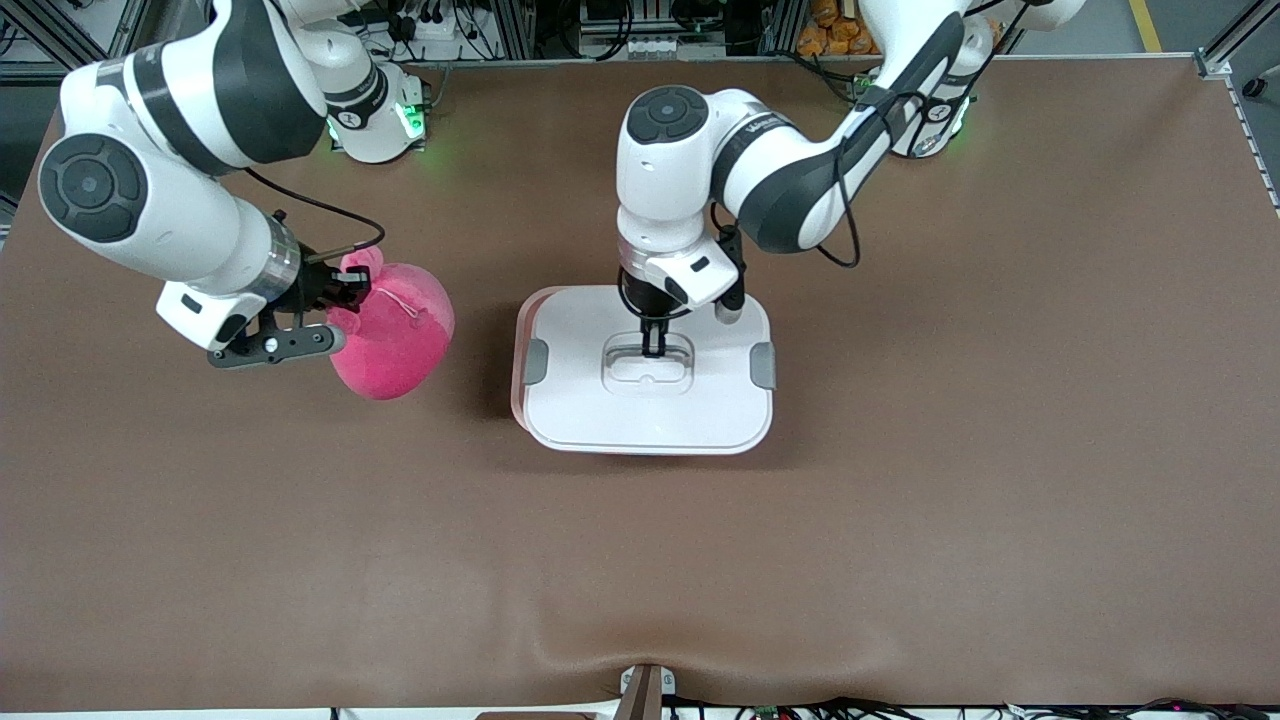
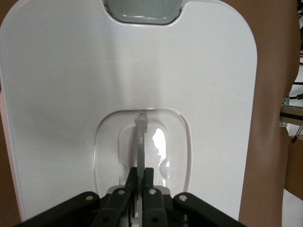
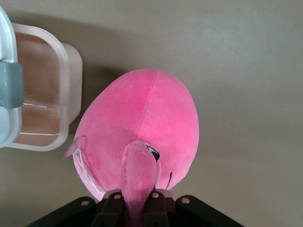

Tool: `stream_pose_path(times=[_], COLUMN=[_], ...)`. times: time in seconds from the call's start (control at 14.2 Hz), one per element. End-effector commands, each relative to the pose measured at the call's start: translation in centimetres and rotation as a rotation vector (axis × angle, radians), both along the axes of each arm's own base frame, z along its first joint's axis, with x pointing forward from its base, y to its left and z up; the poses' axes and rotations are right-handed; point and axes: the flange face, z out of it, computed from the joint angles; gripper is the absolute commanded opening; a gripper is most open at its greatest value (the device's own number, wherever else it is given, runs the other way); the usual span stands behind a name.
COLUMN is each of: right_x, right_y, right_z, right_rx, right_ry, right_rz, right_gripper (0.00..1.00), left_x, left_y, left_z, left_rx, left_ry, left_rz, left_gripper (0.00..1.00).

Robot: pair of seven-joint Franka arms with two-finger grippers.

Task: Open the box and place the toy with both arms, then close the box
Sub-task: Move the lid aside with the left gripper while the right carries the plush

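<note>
While the white lid [image 1: 650, 400] hangs above the pink box [image 1: 519, 385] at mid-worktop [image 1: 900, 520], the left gripper [image 1: 653, 345] stands directly above it, pinching the grey handle [image 2: 141, 142] in the lid's recess. Toward the right arm's end, well apart from the box, the right gripper [image 1: 340, 290] pinches an ear of the pink plush toy [image 1: 395, 335]. No legible writing on box or toy.

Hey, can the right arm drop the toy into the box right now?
Probably not yet. The right gripper is shut on the toy beside the box, but the white lid still hangs above it, with the left gripper shut on the lid's handle.
</note>
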Motion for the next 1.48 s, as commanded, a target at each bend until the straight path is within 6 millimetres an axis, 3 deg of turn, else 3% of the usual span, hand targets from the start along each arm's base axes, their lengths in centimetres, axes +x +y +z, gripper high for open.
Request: stream_pose_path(times=[0.0, 0.21, 0.49, 1.06, 1.2, 1.41], right_x=[0.9, 1.6, 1.7, 0.9, 0.4, 0.6], right_y=[2.0, 6.3, 12.1, 20.6, 22.2, 22.6], right_z=[0.9, 1.0, 0.5, -1.9, -2.6, -3.2], right_rx=[0.017, 0.02, 0.023, 0.061, 0.053, 0.055], right_ry=[-0.02, -0.044, -0.068, -0.054, -0.053, -0.063], right_rz=[0.02, 0.082, 0.161, 0.17, 0.149, 0.139], right_gripper=[0.0, 0.0, 0.0, 0.0, 0.0, 0.0], left_x=[1.7, 3.9, 6.1, 9.3, 9.7, 10.2], left_y=[4.1, 8.9, 14.9, 28.7, 30.9, 33.5], left_z=[3.5, 5.4, 6.5, 8.5, 8.3, 7.8], left_rx=[0.005, 0.006, 0.04, 0.009, 0.013, 0.012], left_ry=[0.027, 0.088, 0.155, 0.275, 0.295, 0.311], left_rz=[-0.058, -0.14, -0.284, -0.577, -0.653, -0.72], left_gripper=[0.0, 0.0, 0.0, 0.0, 0.0, 0.0])
